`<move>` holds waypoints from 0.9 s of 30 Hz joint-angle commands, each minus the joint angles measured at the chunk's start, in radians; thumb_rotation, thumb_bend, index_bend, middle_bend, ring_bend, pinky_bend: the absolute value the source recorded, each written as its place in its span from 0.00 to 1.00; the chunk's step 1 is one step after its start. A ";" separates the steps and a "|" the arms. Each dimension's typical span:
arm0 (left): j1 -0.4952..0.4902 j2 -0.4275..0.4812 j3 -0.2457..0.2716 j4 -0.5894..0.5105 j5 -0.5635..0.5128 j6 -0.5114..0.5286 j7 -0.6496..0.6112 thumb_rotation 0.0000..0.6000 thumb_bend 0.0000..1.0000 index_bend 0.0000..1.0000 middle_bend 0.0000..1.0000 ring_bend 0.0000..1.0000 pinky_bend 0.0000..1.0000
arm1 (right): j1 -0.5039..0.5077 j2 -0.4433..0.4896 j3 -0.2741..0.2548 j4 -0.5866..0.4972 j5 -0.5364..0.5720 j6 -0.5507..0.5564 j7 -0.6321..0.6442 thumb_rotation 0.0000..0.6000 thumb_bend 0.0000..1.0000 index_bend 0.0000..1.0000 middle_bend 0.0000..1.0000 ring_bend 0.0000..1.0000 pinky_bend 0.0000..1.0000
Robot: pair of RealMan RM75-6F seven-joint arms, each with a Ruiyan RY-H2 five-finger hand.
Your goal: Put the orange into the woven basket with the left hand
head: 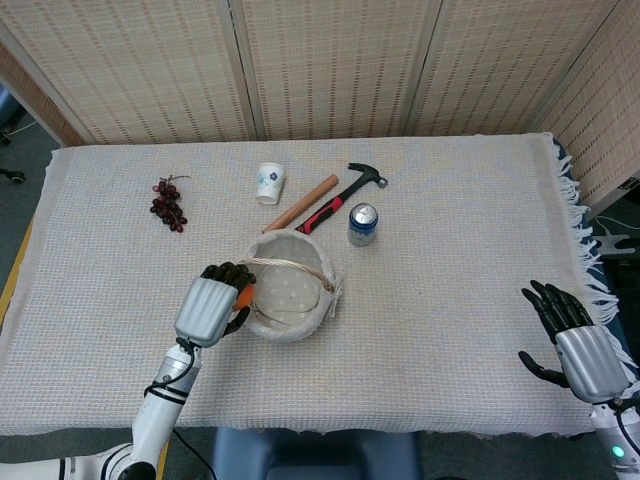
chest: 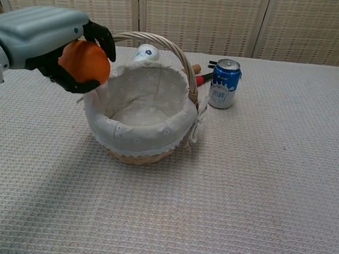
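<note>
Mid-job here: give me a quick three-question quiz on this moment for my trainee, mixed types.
1. True or false: the orange is already lying inside the woven basket.
2. Which hand holds the orange? A. left hand B. right hand C. neither
3. Fill in: the thing standing just right of the basket in the chest view is a blue ____.

Key: 1. False, it is held at the basket's left rim. 2. A. 3. can.

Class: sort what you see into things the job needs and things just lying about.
Needed: orange, held in the left hand; woven basket.

Lying about: grapes, paper cup, hammer, wooden stick, drink can; right hand, idle.
</note>
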State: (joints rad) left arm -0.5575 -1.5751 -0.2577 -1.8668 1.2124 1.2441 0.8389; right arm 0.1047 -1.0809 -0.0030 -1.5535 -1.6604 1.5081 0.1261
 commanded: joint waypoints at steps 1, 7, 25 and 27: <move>-0.019 -0.032 -0.005 0.002 -0.024 0.012 0.015 1.00 0.38 0.35 0.40 0.62 0.76 | 0.000 0.000 0.000 0.000 0.000 0.000 0.001 1.00 0.16 0.00 0.00 0.00 0.11; -0.038 -0.086 0.002 0.029 -0.028 0.053 0.036 1.00 0.38 0.34 0.36 0.60 0.77 | 0.005 0.004 -0.001 -0.002 0.004 -0.012 0.004 1.00 0.16 0.00 0.00 0.00 0.11; -0.036 -0.029 0.029 -0.059 0.001 0.068 -0.074 1.00 0.34 0.09 0.20 0.43 0.57 | 0.009 0.006 0.003 -0.006 0.018 -0.022 0.000 1.00 0.16 0.00 0.00 0.00 0.11; -0.037 -0.025 0.033 -0.064 -0.003 0.067 -0.078 1.00 0.33 0.07 0.18 0.41 0.57 | 0.009 0.006 0.003 -0.005 0.019 -0.023 0.001 1.00 0.16 0.00 0.00 0.00 0.11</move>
State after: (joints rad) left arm -0.5943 -1.6009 -0.2256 -1.9301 1.2105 1.3113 0.7622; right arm 0.1141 -1.0750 0.0001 -1.5583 -1.6411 1.4852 0.1273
